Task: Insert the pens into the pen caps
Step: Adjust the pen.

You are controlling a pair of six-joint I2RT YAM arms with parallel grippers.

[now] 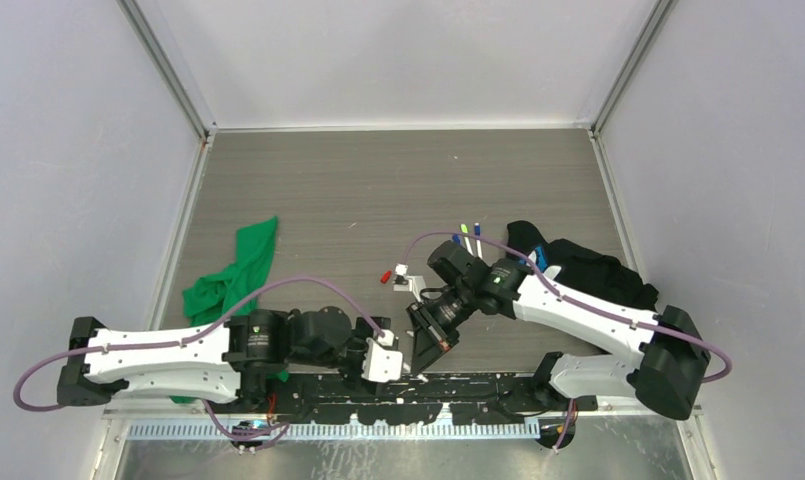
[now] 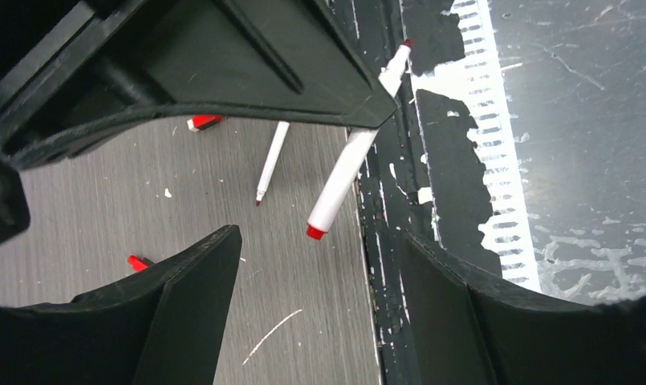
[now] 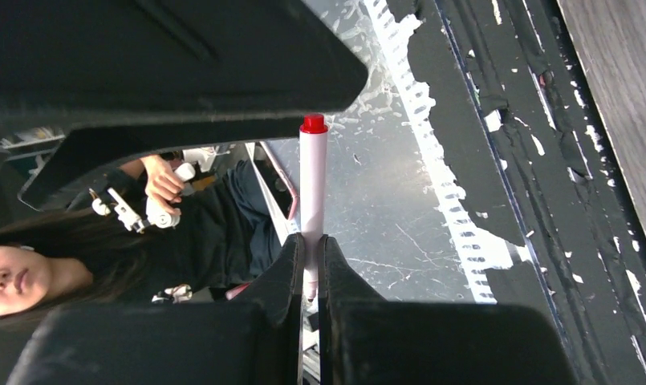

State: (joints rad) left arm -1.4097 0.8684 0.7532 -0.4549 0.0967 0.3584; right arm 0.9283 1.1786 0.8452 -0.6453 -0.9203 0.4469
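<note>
My right gripper is shut on a white pen with a red end, held above the table's near edge. In the left wrist view this pen hangs slantwise from a right finger, its red end just ahead of my open, empty left gripper. A thinner white pen with a red tip lies on the table. Two red caps lie near it. From above, the two grippers are close together; a red cap and two more pens lie behind them.
A green cloth lies at the left of the table and a black cloth at the right. A black rail and a scratched metal strip run along the near edge. A person shows beyond it.
</note>
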